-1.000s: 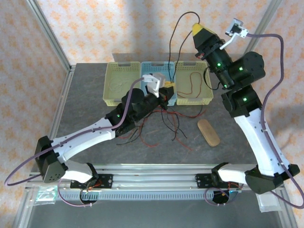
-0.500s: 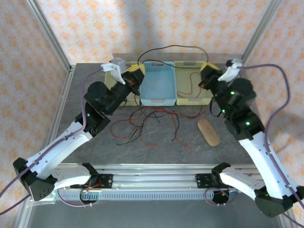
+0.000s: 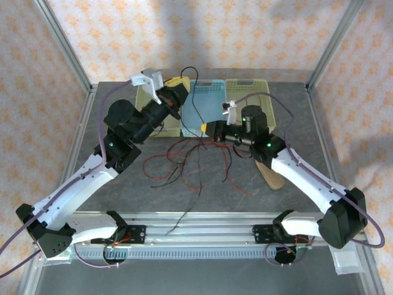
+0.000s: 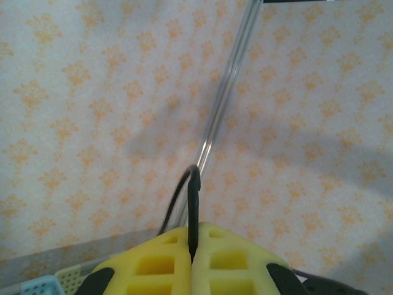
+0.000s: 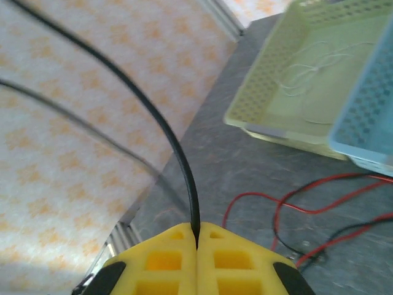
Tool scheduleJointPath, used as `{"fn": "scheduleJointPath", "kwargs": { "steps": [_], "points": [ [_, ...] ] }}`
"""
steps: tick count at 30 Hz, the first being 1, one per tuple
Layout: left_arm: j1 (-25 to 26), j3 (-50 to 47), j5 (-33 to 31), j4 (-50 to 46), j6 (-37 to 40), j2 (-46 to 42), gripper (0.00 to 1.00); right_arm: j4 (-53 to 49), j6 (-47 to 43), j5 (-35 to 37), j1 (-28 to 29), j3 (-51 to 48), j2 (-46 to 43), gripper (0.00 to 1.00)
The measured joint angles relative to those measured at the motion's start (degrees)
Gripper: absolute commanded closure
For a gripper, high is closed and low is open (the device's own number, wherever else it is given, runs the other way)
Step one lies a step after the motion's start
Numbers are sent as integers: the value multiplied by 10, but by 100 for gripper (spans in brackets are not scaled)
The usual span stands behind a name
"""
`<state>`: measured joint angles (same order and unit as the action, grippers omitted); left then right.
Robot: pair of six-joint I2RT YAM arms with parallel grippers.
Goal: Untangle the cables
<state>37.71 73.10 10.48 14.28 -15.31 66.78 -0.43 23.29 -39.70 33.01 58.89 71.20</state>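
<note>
Just in front of the blue basket (image 3: 212, 98), a tangle of red and black cables (image 3: 184, 161) lies loose on the bench (image 3: 245, 203), while one black cable (image 5: 179, 157) is clenched by both the left fingers (image 4: 192, 255), beside the basket's left rim, and the right fingers (image 5: 196, 243), at its front edge. Such thin wire looks light, limp and slippery, probably best pinched on a free stretch clear of the crossings.

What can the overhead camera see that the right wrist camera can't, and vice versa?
Overhead: the white left arm and a tan oval wooden piece. Right wrist: a thin white cable inside the pale green plastic basket. Shared: the light blue plastic basket, red cables on the grey table, and the right arm's yellow jaws shut on a thin black cable.
</note>
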Motion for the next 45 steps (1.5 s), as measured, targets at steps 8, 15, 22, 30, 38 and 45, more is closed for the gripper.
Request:
{"fn": "scheduleJointPath", "kwargs": {
  "steps": [8,15,22,30,38,45],
  "points": [
    [0,-22,-5,-14,6,-16,100,-36,-36,164,2,42,-84,100],
    [0,-79,-4,-30,8,-29,100,-60,-85,250,2,185,-92,100],
    [0,-163,14,-34,6,-29,94,-92,-141,310,2,337,-46,100],
    [0,-197,74,38,-43,9,50,-105,-151,313,2,448,14,100],
    [3,-154,80,101,-57,48,1,-117,-148,316,2,466,35,100],
    [83,-99,-45,131,18,85,1,-122,-126,325,2,467,43,100]
  ]
}}
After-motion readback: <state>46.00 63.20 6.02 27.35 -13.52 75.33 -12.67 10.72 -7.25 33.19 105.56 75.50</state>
